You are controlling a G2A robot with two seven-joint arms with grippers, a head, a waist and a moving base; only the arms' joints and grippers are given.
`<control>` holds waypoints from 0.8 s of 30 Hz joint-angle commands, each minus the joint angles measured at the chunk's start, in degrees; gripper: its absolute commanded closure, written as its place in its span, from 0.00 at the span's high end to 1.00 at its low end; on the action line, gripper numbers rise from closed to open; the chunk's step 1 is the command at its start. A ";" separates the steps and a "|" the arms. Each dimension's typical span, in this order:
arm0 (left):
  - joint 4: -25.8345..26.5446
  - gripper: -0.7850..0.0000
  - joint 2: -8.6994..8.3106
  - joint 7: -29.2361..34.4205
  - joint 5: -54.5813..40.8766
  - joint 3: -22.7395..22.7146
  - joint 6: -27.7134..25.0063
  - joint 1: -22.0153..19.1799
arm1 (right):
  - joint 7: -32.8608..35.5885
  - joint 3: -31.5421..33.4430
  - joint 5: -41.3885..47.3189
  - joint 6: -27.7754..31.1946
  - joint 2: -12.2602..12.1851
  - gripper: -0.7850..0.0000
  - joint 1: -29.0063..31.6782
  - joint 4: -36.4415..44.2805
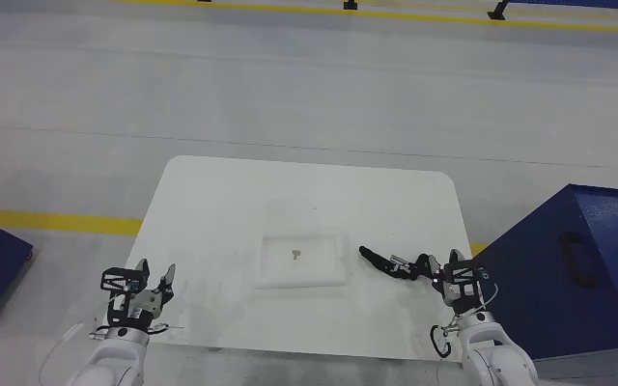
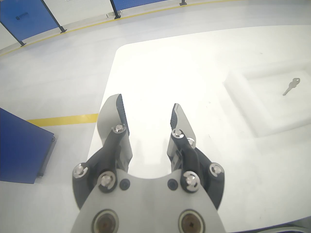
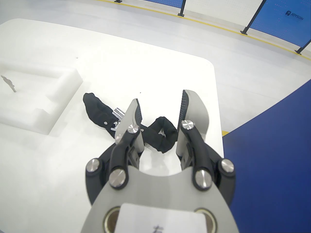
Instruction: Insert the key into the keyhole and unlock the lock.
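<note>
**Top view: key in the middle tray, lock at the right gripper**

On your left, the left gripper [image 1: 156, 273] hangs over the near left corner of the white surface [image 1: 241, 193]. Its wrist view shows the left gripper [image 2: 147, 103] with jaws part open and nothing between them.

Moving right, the key [image 1: 295, 255] lies flat in the shallow white tray [image 1: 304, 282] at the middle of the surface, well apart from both grippers and about midway between them. From the left wrist, the key [image 2: 291, 86] lies ahead and to the right of the open jaws. Its long axis runs on a slant. The round head is at the far end, and the blade points back toward the near left side.

Further right, the black fabric-sleeved lock [image 1: 386, 262] lies on the bare surface just beside the tray. Its long axis runs roughly left to right, and its right end curls into a loop.

The right gripper [image 3: 160, 98] is also part open and holds nothing. It hovers well above that loop of the lock [image 3: 97, 110]. A small metal fitting [image 3: 117, 113] shows mid-length, but you cannot tell which way the keyhole faces.

You would likely fetch the key with the left arm, since the right is near the lock.
</note>
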State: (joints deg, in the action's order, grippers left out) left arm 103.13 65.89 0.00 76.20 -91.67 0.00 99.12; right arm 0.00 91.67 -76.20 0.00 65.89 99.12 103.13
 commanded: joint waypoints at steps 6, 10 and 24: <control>0.53 1.00 -0.03 -0.01 0.89 0.16 -0.49 -0.35 | 0.00 0.00 0.00 0.00 0.00 1.00 0.00 0.00; 4.15 1.00 -0.31 2.70 2.33 1.66 -7.76 -4.28 | 0.00 0.00 0.00 0.00 0.00 1.00 0.00 0.00; 2.71 1.00 1.98 24.23 11.23 28.85 -26.64 -32.91 | 0.00 0.00 0.00 0.00 0.00 1.00 0.00 0.00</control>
State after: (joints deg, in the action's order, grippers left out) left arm 108.29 67.37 22.32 88.19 -66.24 -25.26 69.72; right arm 0.00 91.67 -76.20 0.00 65.89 99.12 103.13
